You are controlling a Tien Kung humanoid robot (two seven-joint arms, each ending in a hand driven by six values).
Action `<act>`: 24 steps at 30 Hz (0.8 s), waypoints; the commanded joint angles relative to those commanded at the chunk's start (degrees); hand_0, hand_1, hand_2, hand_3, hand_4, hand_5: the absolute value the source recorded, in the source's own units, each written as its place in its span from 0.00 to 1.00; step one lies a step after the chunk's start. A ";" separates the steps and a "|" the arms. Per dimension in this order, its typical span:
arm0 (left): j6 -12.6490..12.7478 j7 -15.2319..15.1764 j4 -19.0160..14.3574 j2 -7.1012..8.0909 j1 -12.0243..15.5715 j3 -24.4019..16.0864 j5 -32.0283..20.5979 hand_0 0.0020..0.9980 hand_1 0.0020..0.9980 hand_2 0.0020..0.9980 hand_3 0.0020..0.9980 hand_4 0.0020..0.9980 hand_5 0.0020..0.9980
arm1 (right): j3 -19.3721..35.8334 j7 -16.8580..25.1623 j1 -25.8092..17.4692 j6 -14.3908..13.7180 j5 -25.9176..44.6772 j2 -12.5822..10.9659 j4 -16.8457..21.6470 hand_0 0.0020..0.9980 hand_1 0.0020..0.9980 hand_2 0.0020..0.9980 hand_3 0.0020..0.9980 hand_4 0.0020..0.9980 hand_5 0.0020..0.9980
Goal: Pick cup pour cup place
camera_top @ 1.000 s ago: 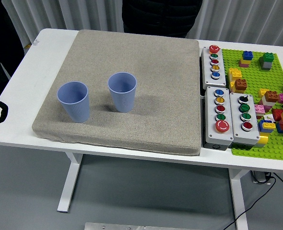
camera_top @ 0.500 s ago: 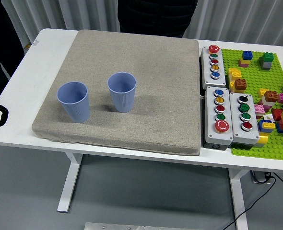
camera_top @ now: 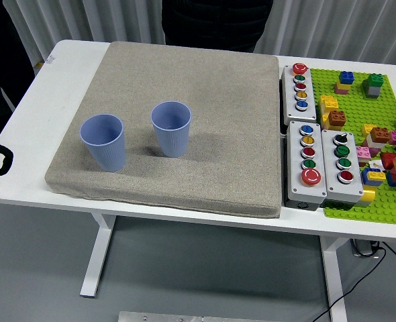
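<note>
1. Left robot hand: only a black curved piece showing at the picture's left edge, off the mat's near-left corner, over the white worktop and clear of the mat. Too little in view to tell whether released, clenched or grasping. Touches neither cup.
2. Right robot hand: out of view.
3. Left cup: pale blue and ribbed, upright with its mouth up, on the mat's near-left part, close to the mat's left edge and not far from its near edge. Free of any hand.
4. Right cup: same colour and make, also upright, on the mat just right of the left cup and a little farther from the mat's near edge. Near its twin but apart from it, with a strip of bare mat between. Contents of either cup not discernible from this angle.
5. Mat: grey, thick and square, flat on the worktop, covering most of its middle.
6. Three grey button boxes off the mat's right edge: one beside the far-right corner, two side by side beside the near-right corner, each with a row of coloured buttons.
7. Green baseplate farther right of the mat, beyond the boxes, carrying scattered coloured bricks.
8. Person in dark clothing beyond the mat's far edge, torso only; no hands over the worktop.
</note>
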 joint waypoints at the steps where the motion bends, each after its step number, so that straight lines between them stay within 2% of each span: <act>1: 0.00 0.01 -0.01 0.00 0.05 -0.06 0.05 0.84 0.84 0.93 0.97 0.95 1.00 | 0.03 0.00 -0.02 0.01 -0.02 -0.01 0.00 0.67 0.63 0.56 0.57 0.00 0.13; 24: 0.23 -0.21 -0.51 -0.04 0.26 -0.05 0.27 0.84 0.83 0.93 0.98 0.95 1.00 | -0.13 -0.10 -0.01 -0.07 -0.01 0.16 0.00 0.68 0.63 0.56 0.57 0.00 0.13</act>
